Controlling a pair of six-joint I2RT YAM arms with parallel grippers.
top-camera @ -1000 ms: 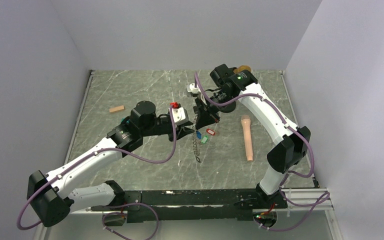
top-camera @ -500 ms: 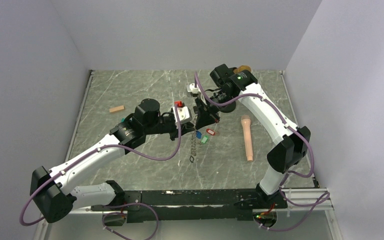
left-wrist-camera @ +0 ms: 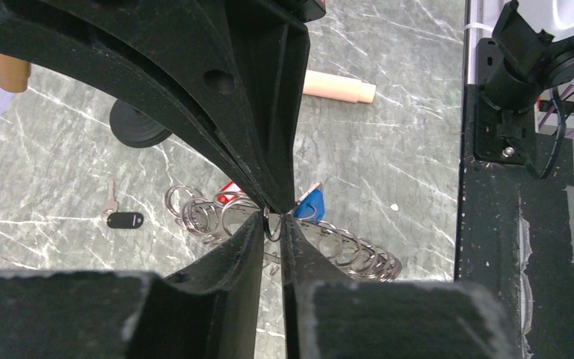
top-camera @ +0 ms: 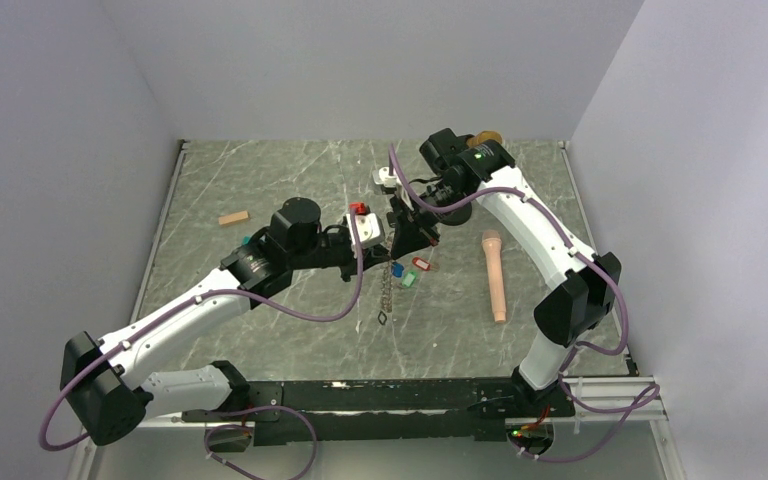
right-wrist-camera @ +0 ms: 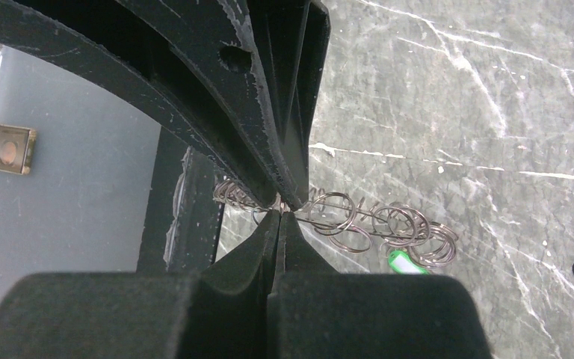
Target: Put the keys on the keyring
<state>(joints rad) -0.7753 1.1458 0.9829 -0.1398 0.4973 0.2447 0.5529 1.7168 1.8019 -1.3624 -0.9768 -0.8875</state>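
My left gripper (left-wrist-camera: 273, 224) and right gripper (right-wrist-camera: 280, 215) meet tip to tip over the middle of the marble-patterned table (top-camera: 260, 180). The right one's fingers are pressed flat together on a link of the keyring (top-camera: 386, 290), a long chain of metal rings. The left one's fingers stand a narrow slit apart, with one ring of the same chain in that slit, not yet pinched. From where they meet, the chain runs toward my arm bases; I cannot tell whether its free end touches the table. The blue-tagged key (top-camera: 397, 269), the red-tagged key (top-camera: 420, 264) and the green-tagged key (top-camera: 408, 281) sit close together just right of the chain's upper part. I cannot tell whether any of them is threaded on it. Further right lies a peach cylinder (top-camera: 495, 275). A black-tagged key (left-wrist-camera: 123, 219) lies near the black round-based stand (left-wrist-camera: 138, 127).
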